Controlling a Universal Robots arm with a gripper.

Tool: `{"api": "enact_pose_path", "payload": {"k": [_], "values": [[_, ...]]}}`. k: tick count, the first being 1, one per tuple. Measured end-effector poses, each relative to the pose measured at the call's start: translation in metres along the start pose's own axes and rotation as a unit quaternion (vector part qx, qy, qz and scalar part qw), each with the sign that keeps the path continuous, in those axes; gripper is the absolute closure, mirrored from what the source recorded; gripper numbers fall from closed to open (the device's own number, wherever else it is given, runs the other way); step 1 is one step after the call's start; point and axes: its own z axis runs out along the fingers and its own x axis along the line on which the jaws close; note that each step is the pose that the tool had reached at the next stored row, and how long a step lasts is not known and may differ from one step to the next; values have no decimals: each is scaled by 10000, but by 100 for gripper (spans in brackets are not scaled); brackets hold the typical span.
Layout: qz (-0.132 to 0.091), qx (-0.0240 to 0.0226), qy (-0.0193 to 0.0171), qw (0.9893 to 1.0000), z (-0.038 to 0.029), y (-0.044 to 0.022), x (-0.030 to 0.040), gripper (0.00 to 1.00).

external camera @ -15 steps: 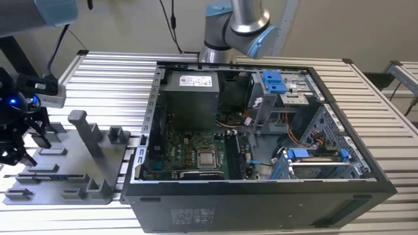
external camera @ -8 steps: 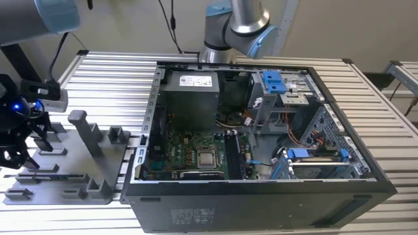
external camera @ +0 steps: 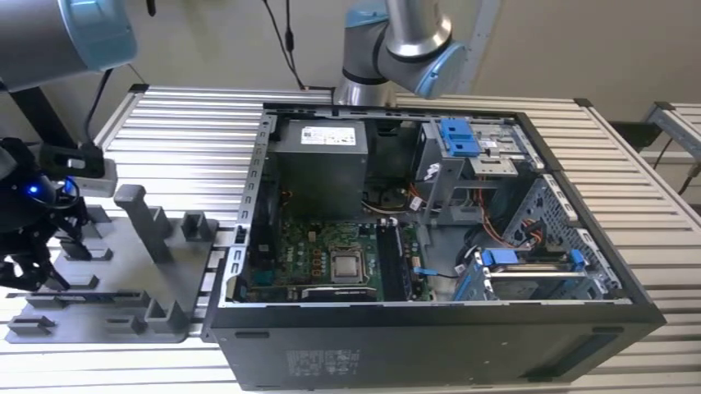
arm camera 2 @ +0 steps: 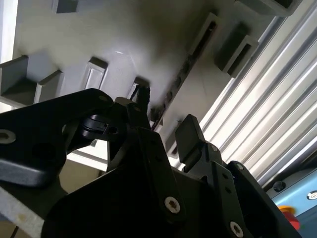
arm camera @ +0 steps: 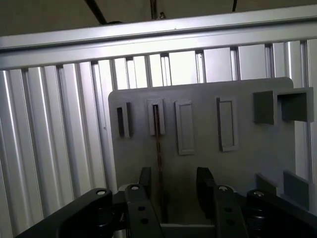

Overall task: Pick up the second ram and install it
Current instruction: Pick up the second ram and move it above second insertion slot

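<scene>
First wrist view | gripper (arm camera: 174, 184) spread, gripping nothing | ram (arm camera: 159, 148) edge-up in tray (arm camera: 257, 148) slot, between the fingers | exterior view: case (external camera: 438, 336) just beside tray

Your gripper (arm camera: 173, 179) straddles the ram (arm camera: 159, 158), gaps both sides. Tall post (external camera: 137, 215) stands near; case wall (external camera: 251, 222) hems the tray (arm camera: 247, 168).
</scene>
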Motion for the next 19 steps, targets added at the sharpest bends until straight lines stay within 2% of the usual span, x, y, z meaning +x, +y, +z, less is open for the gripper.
{"api": "enact_pose_path", "payload": {"k": [4,13,15,19], "values": [[-29,-1,-11,10000,66,-5,30,50],[-118,4,-45,9999,205,-21,142,50],[-138,16,-54,9999,229,-22,147,50],[-155,74,-71,9998,274,-24,149,50]]}}
